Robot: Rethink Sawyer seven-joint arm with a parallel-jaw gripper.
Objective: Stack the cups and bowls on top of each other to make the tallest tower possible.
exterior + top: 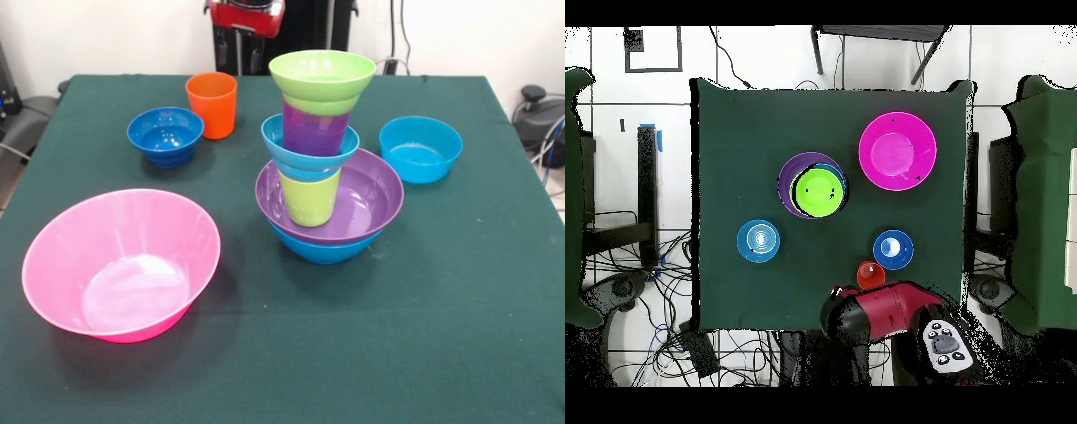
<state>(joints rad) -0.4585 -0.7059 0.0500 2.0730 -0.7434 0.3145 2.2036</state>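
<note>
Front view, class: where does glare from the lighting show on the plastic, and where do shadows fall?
Front view: a broad white sheen lies inside the huge glossy pink plastic bowl, and a soft shadow falls on the green cloth table beside it. Overhead view: a pale patch marks that bowl's centre.

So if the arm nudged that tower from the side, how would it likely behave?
The tower would probably tip: its lime green bowl flares wide at the very top, above narrower cups. The glossy plastic looks light and slippery, so pieces might slide apart. The wide purple bowl and blue bowl at the base should stay put better.
</note>
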